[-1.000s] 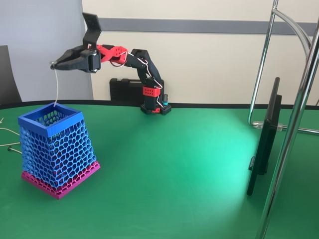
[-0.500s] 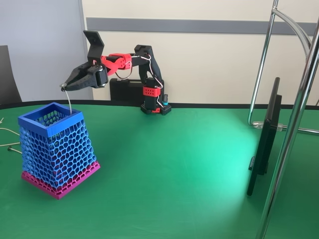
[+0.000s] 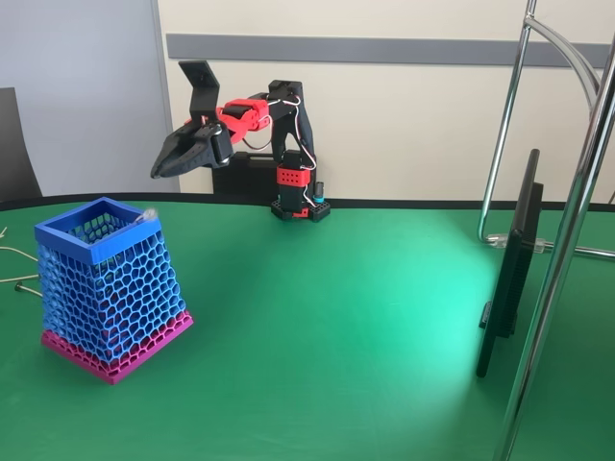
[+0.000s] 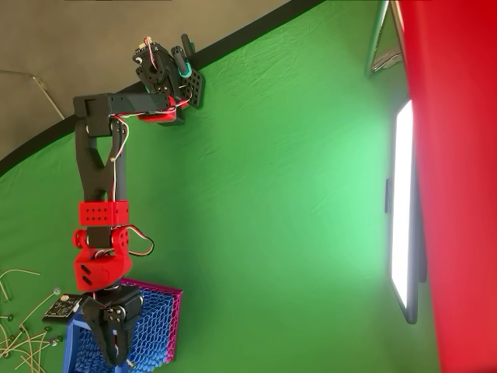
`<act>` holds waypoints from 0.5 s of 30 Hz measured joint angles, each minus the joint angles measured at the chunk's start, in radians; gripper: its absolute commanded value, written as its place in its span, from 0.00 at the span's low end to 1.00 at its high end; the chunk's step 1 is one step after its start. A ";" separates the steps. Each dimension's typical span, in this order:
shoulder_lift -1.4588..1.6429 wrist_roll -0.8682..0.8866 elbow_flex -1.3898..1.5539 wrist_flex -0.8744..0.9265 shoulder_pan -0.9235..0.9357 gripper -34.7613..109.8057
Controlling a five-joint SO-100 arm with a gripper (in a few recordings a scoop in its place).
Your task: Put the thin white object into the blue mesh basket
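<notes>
Since the basket [image 3: 101, 288] sits nearest my fixed camera, I start there: it stands upright on the green desk [image 3: 336, 336], blue mesh above a pink base band, and a small pale end of the white cord [image 3: 146, 215] pokes up at the right-hand corner of its rim. I judge the rest of the cord is down inside, though the mesh hides it and I cannot confirm how much. Behind and above the basket, the gripper [image 3: 165, 169] hangs in the air, clear of the rim, with nothing visible between its fingers; from this side angle the jaws look nearly together, but I cannot tell for certain. In the overhead view the gripper [image 4: 115, 342] hangs above and behind the basket's [image 4: 155, 326] right-hand corner. My worry is the cord's end resting on the rim: if most of its weight is near the top, it could tip back out over the edge, and any low sweep of the arm could catch it or knock the light basket. Farther back, the arm's base [image 3: 300, 206] sits at the desk's rear edge.
</notes>
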 measured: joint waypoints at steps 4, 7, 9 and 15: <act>0.012 0.017 0.006 -0.005 -0.003 0.31; 0.012 0.032 0.006 -0.018 -0.003 0.31; 0.012 0.046 0.006 -0.035 -0.003 0.31; 0.034 0.137 0.012 -0.064 -0.008 0.30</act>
